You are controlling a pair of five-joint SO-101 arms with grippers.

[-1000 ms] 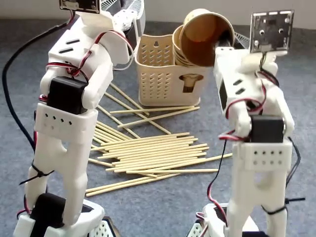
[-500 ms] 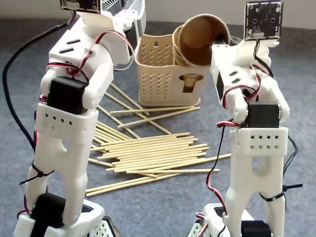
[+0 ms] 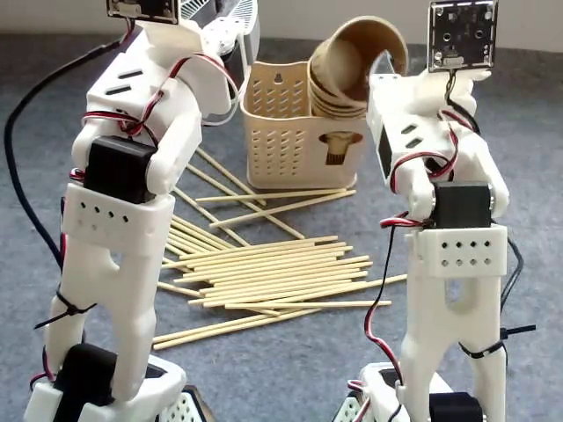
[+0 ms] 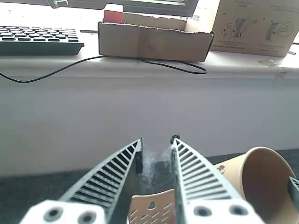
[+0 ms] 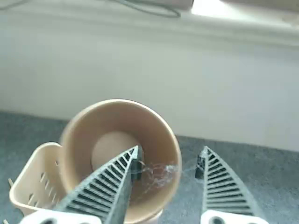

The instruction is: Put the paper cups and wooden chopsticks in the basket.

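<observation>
A beige perforated basket [image 3: 281, 141] stands at the table's back with a stack of paper cups [image 3: 327, 95] in it. A further paper cup [image 3: 359, 54] lies tilted on top of that stack, mouth toward me. My right gripper [image 5: 169, 157] is open astride this cup's rim [image 5: 117, 140], one finger inside and one outside. Many wooden chopsticks [image 3: 273, 272] lie scattered on the grey table in front of the basket. My left gripper [image 4: 157, 141] hangs high behind the basket [image 4: 152, 210], open and holding nothing.
A white ledge [image 4: 140, 70] carrying a keyboard [image 4: 37, 39] and cardboard boxes [image 4: 154, 39] runs behind the table. Both arm bases stand at the near edge. A dark cable [image 3: 18, 176] hangs at the left.
My right arm has shifted left with the cup, which now rests tipped back on the stack in the basket. The left arm has not moved.
</observation>
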